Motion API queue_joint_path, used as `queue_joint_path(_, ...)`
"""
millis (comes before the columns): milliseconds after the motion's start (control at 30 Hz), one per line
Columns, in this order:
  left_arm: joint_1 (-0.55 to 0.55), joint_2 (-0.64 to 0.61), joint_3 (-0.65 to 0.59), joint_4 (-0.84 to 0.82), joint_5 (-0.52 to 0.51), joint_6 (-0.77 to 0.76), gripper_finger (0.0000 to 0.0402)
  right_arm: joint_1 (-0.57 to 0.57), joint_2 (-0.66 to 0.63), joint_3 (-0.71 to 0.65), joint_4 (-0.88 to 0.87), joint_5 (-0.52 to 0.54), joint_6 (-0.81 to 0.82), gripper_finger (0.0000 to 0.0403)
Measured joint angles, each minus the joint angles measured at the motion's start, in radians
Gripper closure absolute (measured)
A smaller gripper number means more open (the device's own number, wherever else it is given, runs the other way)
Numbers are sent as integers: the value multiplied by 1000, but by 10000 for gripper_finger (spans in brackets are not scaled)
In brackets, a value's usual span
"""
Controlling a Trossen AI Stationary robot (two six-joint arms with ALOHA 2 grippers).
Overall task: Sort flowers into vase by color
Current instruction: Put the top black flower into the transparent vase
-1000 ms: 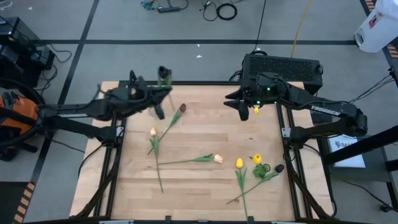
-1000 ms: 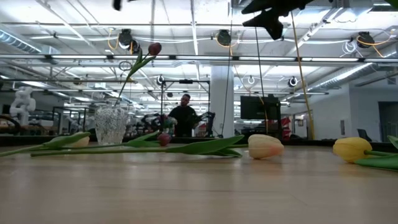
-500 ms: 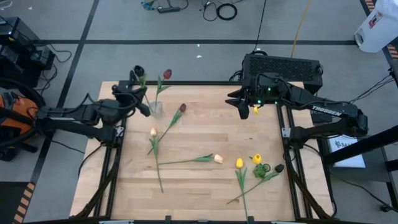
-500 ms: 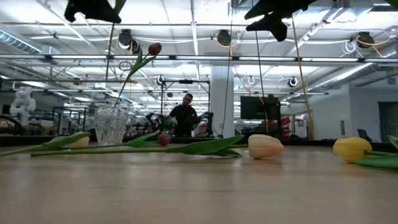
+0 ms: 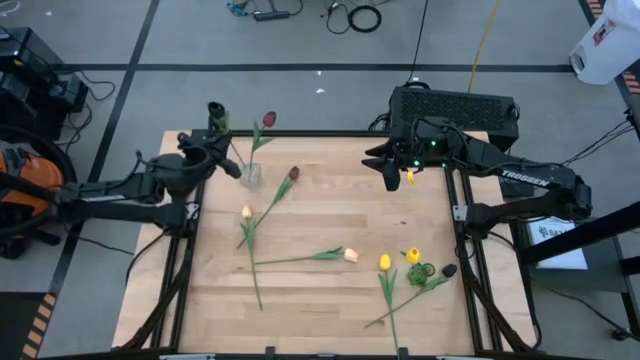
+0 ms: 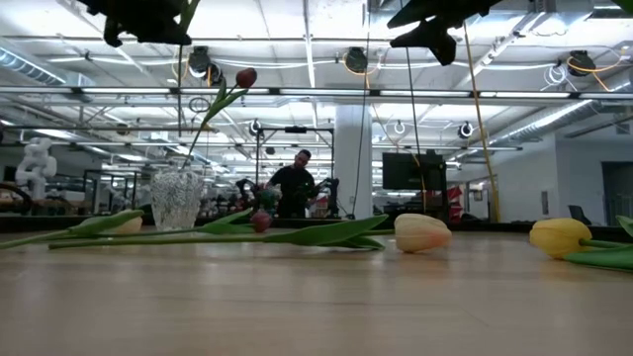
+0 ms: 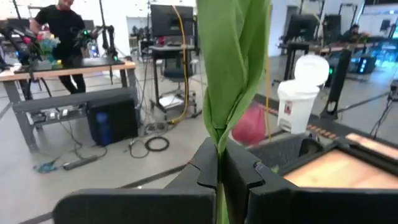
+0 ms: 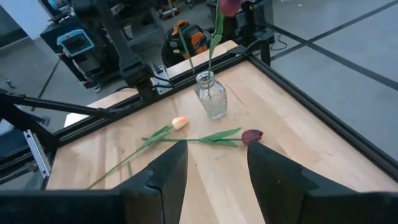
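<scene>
My left gripper [image 5: 222,150] is raised beside the clear glass vase [image 5: 250,175] at the table's far left and is shut on a near-black tulip [image 5: 215,107]. That tulip's stem [image 6: 179,99] runs down into the vase mouth. A dark red tulip [image 5: 268,119] stands in the vase, leaning on its rim. Other tulips lie flat on the table: a dark red one [image 5: 293,173], two cream-peach ones [image 5: 246,211] [image 5: 351,255], two yellow ones [image 5: 384,262] [image 5: 413,256] and a near-black one [image 5: 448,270]. My right gripper [image 5: 392,178] hangs open over the far right. My left gripper pinches the near-black tulip's green stem [image 7: 219,152] between its two fingers, just below the leaves [image 7: 233,62]. The fingers lie across the stem, coming level from the table's left. The tulip is lifted and nearly upright, head up, with its lower stem [image 8: 189,57] reaching down into the vase.
The loose tulips spread over the table's middle and near right. Black frame rails [image 5: 185,260] run along both sides of the table. A person [image 6: 295,188] stands at a bench far behind it. The near left of the tabletop [image 5: 210,310] is bare wood.
My left gripper has swung toward the table's left edge, carrying the near-black tulip from above the vase to just left of it. The tulip has turned more upright and its stem now hangs down into the vase. The right arm has kept still.
</scene>
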Motion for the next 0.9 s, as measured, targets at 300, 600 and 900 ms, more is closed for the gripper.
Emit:
queue_joint_path(300,129,30,-1,-46,120,-32,397,0,0,0,0,0,11,243)
queue_joint_path(600,173,81,-71,27,128,-39,397,0,0,0,0,1,11,243)
queue_joint_path(900,173,69,-222,139,125,-123,397,0,0,0,0,1,38,243)
